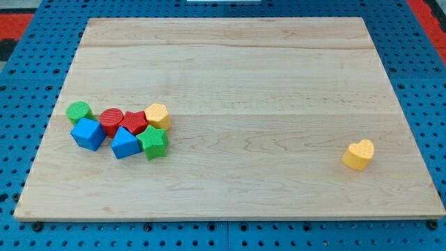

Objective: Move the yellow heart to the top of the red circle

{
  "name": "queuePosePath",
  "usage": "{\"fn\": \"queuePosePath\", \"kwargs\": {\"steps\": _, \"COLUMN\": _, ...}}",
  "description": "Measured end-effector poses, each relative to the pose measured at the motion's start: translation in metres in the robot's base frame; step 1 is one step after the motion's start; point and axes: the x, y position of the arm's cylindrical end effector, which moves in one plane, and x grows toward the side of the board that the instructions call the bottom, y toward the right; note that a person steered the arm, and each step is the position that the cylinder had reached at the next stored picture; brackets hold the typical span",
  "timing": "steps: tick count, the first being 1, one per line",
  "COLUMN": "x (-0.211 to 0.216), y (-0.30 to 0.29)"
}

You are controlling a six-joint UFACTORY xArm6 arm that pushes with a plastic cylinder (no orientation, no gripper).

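The yellow heart point(359, 154) lies alone at the view's right, near the board's lower right part. The red circle point(111, 121) sits far off at the view's left, inside a tight cluster of blocks. My tip and the rod do not show in this view.
Around the red circle are a green round block point(79, 111) at its left, a blue block point(88, 134) below left, a red star point(134, 122) at its right, a yellow hexagon point(157, 115), a blue block point(125, 143) and a green star point(153, 142). The wooden board point(244, 70) lies on a blue pegboard.
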Motion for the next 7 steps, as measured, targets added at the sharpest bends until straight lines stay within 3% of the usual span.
{"fn": "queuePosePath", "kwargs": {"steps": 2, "x": 0.003, "y": 0.001}}
{"fn": "queuePosePath", "kwargs": {"steps": 3, "x": -0.009, "y": -0.096}}
{"fn": "queuePosePath", "kwargs": {"steps": 4, "x": -0.056, "y": -0.194}}
{"fn": "queuePosePath", "kwargs": {"steps": 7, "x": -0.161, "y": -0.32}}
